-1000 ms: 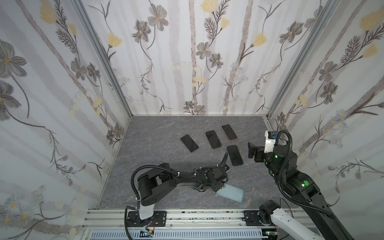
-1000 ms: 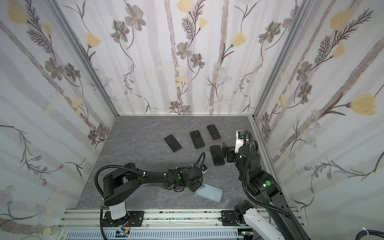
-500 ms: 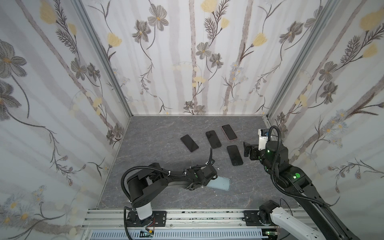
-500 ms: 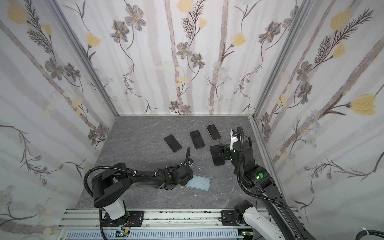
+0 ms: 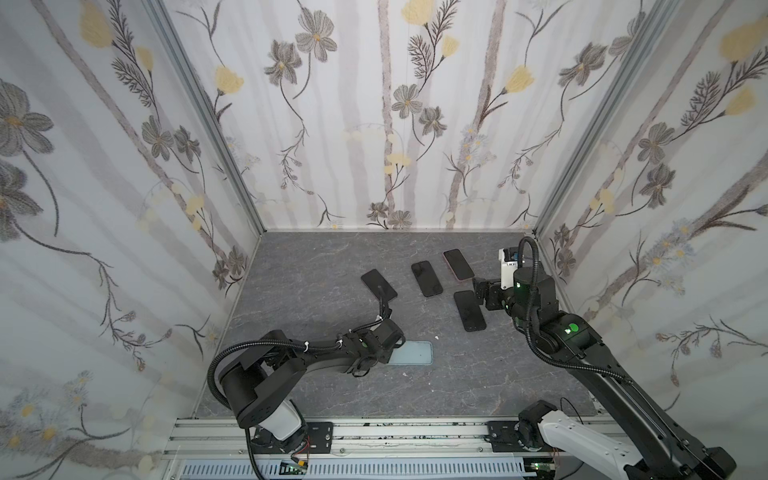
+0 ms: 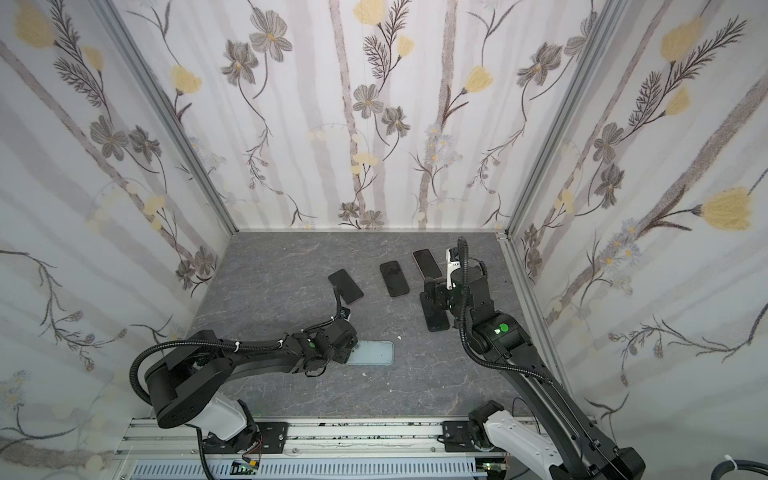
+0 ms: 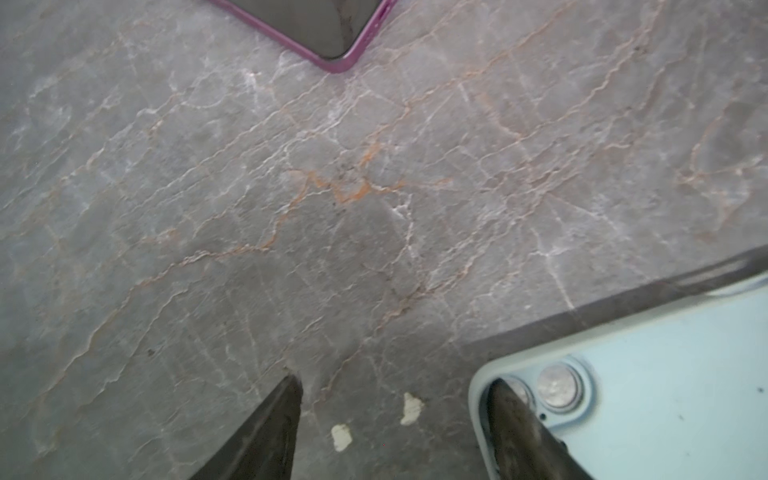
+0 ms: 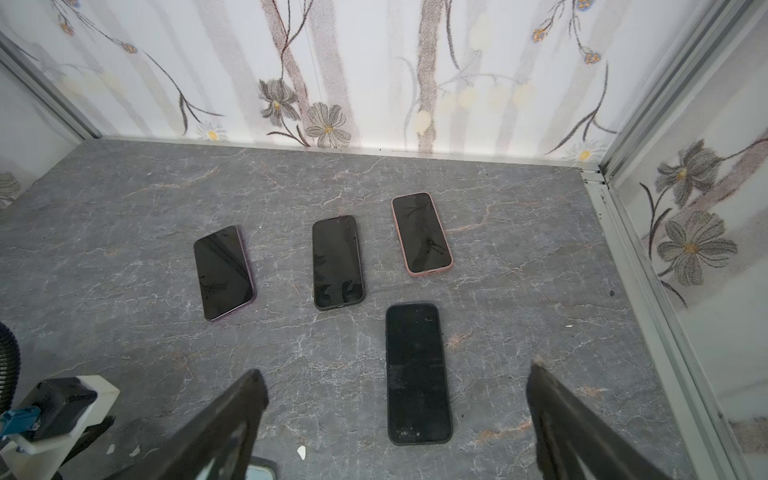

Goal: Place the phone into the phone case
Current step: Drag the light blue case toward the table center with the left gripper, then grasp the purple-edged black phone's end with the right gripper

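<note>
The left fingers (image 7: pixel 270 428) are standing apart and are grasping nothing. One fingertip (image 7: pixel 511 415) is lying over the camera cut-out at the corner of the light blue phone case (image 7: pixel 665 374), which is resting flat near the front of the worktop (image 5: pixel 311 257). The right fingers (image 8: pixel 232 411) are spread wide and empty. In the right wrist view the black phone (image 8: pixel 417 374) is showing flat between them, right of the middle of the worktop. Three other phones (image 8: pixel 338 262) are lying in a row behind it.
</note>
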### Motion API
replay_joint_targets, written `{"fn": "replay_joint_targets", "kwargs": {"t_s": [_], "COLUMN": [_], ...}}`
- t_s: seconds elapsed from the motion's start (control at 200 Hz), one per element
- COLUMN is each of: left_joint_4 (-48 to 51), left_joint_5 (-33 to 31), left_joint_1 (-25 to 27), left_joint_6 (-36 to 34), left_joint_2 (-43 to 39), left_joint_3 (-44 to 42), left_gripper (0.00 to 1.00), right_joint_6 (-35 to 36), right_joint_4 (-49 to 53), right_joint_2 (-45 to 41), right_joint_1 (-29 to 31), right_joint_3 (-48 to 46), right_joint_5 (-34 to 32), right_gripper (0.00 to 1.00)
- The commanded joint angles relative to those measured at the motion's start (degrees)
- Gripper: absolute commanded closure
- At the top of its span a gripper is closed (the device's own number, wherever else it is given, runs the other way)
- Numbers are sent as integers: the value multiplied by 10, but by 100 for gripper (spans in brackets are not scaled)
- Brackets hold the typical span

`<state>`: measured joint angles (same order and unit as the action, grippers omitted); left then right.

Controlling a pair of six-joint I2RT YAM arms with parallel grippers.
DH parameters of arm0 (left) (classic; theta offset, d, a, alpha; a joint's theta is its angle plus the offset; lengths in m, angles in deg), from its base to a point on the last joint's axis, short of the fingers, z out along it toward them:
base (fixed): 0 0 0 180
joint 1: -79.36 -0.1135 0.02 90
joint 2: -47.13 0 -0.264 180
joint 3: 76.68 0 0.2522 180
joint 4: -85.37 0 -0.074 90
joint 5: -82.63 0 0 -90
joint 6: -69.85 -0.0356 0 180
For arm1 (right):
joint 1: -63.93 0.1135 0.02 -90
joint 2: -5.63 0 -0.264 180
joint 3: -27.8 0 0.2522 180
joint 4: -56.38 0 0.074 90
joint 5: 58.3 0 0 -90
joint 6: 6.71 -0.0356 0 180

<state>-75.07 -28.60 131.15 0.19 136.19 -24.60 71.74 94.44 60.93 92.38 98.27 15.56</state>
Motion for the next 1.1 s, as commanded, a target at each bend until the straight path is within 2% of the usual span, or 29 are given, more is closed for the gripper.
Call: {"fn": "replay_joint_targets", "kwargs": {"t_s": [0.0, 0.26, 0.41, 0.565, 0.679, 0.864, 1.094], "left_joint_4": [10, 5, 18, 40, 42, -10, -26], "left_joint_5": [2, 19, 21, 20, 3, -22, -15], "left_joint_1": [-8, -33, -90, -139, -164, -188, -212], "left_joint_6": [30, 41, 41, 22, 11, -30, -45], "left_joint_2": [-17, -135, -235, -301, -332, -368, -366], "left_joint_3": [-9, -6, -4, 5, -2, -42, -50], "left_gripper": [30, 26, 20, 16, 16, 13, 10], "right_joint_6": [-14, 3, 29, 74, 94, 111, 116], "right_joint_4": [-26, -66, -105, -112, -110, -75, -45], "right_joint_2": [25, 132, 234, 355, 460, 606, 737], "right_joint_1": [5, 60, 83, 106, 118, 126, 128], "right_joint_3": [14, 66, 121, 215, 292, 431, 541], "right_joint_5": [31, 35, 60, 76, 87, 96, 110], "right_gripper": [6, 5, 3, 0, 0, 0, 0]}}
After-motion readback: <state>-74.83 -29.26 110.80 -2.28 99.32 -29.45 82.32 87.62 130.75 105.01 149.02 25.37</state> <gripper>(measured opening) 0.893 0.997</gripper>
